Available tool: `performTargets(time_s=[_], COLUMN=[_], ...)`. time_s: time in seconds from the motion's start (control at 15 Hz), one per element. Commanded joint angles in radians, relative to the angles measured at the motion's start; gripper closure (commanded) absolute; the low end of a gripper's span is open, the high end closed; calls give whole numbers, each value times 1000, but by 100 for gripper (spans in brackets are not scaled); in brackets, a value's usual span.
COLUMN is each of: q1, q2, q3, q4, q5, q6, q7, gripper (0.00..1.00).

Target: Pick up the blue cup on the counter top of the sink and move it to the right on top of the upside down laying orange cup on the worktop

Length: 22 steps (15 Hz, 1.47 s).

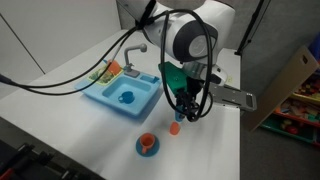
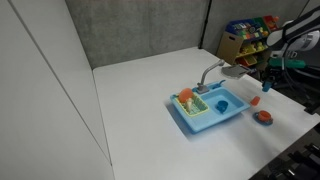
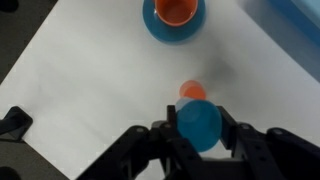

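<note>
My gripper (image 3: 198, 135) is shut on the small blue cup (image 3: 198, 124) and holds it in the air. The tiny orange cup (image 3: 192, 91) stands on the white worktop (image 3: 90, 80) just beyond and below the blue cup, apart from it. In both exterior views the gripper (image 1: 184, 108) (image 2: 266, 84) hangs a little above and beside the orange cup (image 1: 175, 128) (image 2: 256, 101). The light blue toy sink (image 1: 140, 108) (image 2: 200, 124) with its grey faucet lies to one side of the gripper.
A round blue dish with an orange piece on it (image 1: 148, 145) (image 2: 263, 118) (image 3: 175, 15) lies near the orange cup. A blue item sits in the sink basin (image 1: 125, 97). The sink rack holds colourful items (image 2: 188, 100). Toy shelves (image 2: 245, 35) stand beyond the table.
</note>
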Motion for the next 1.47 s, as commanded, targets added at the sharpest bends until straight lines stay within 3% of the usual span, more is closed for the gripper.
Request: performTargets(time_s=[0.0, 1.4], q1=[-16, 4], q2=[14, 40], q3=[18, 31], q4=[11, -46], q5=[29, 18], q6=[28, 151], q7=[-26, -19], gripper=[83, 83])
